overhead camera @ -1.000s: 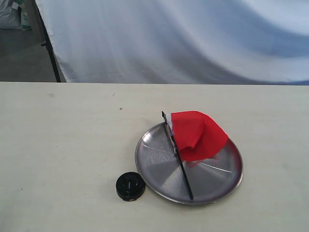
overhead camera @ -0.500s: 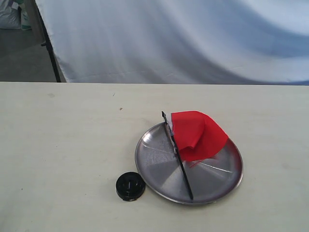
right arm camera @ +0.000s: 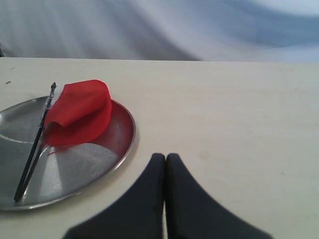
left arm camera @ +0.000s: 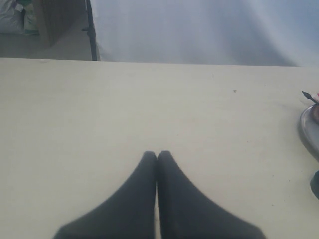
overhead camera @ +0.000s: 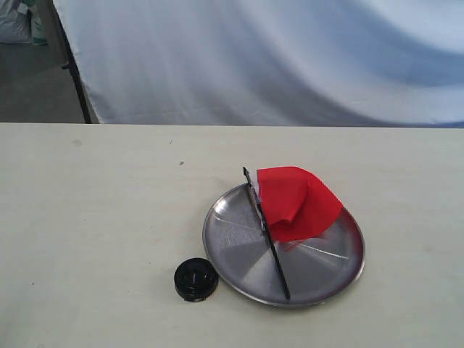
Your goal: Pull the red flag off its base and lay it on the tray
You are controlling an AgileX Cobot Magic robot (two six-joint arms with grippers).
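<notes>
Red flag (overhead camera: pixel 297 203): lying in the tray (overhead camera: pixel 328 270), stick diagonal, cloth crumpled; base (overhead camera: pixel 196 280): just beside the tray; left gripper (left arm camera: pixel 157 155), right gripper (right arm camera: pixel 165 157): clear of the tray, fingers pressed together, empty.

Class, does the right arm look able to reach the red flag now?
Probably yes: the red flag lies uncovered on the tray, nothing standing between it and the shut right hand.

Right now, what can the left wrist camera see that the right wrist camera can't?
Only the left wrist view shows the left tool, shut, and a black stand leg. Only the right wrist view shows the right tool, shut, and the whole red flag lying on the tray. Both show the tray's rim, the table and the white curtain.
</notes>
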